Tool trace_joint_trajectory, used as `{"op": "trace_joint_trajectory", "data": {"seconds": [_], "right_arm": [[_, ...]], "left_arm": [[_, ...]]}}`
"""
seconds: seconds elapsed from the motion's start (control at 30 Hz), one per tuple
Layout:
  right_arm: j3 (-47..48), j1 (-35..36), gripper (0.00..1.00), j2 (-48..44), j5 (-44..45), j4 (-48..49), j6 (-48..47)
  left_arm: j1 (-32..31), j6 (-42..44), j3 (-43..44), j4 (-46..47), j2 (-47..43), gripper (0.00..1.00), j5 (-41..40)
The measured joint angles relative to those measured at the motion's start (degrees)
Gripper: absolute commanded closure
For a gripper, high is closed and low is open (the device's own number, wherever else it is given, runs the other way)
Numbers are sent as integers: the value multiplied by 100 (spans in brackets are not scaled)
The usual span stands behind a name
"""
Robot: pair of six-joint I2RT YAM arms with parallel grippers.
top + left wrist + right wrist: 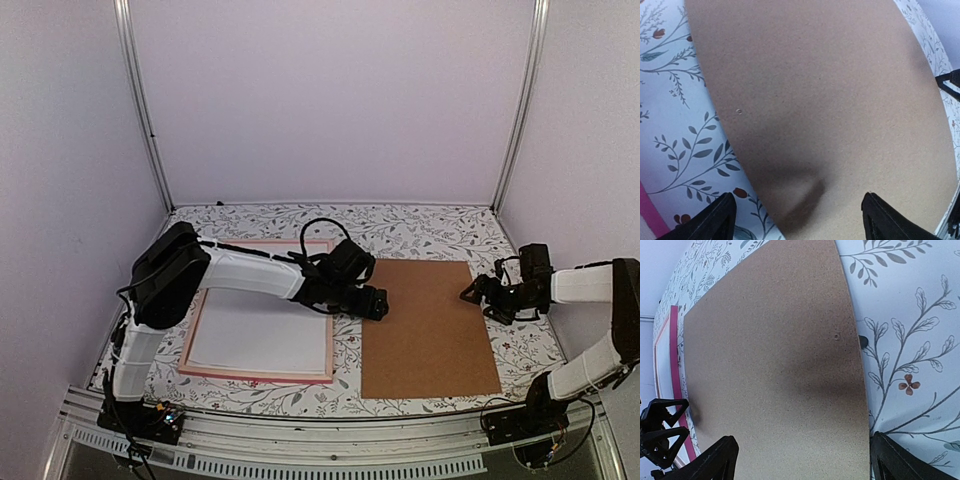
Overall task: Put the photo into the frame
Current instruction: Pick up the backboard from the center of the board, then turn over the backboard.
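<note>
The pink frame (260, 376) lies flat at the left of the table with a white sheet (262, 335) filling it; its rail also shows in the wrist views (650, 220) (674, 355). The photo's dark print is out of view. A brown backing board (428, 330) lies to the right of the frame. My left gripper (378, 303) hovers open over the board's left edge (830, 90), its fingers (722, 217) straddling that edge. My right gripper (472, 293) stands open over the board's right edge (770, 350). Neither gripper holds anything.
A floral cloth (420, 232) covers the table. White walls and metal posts (145, 110) close in the back and sides. The left arm stretches across the top of the frame. The left gripper (660, 430) shows beyond the board's far edge in the right wrist view.
</note>
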Motion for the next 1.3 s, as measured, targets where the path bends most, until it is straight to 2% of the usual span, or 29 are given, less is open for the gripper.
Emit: {"op": "trace_joint_trajectory", "data": {"seconds": [0.2,0.6,1.0,1.3], "right_arm": [[55,-20,6,190,-448,151,-85],[203,-133,19,114,-1086,-17,-55],[656,-203,31,-590,-2293,168,195],[824,101,34,-1086,-2833,437,662]], "left_arm": [[-28,-181,-90,223,-9,12,98],[-15,-286,-195,170,-90,12,-155],[26,-284,-201,-17,-127,11,-380],[83,-352,-203,195,-227,12,63]]}}
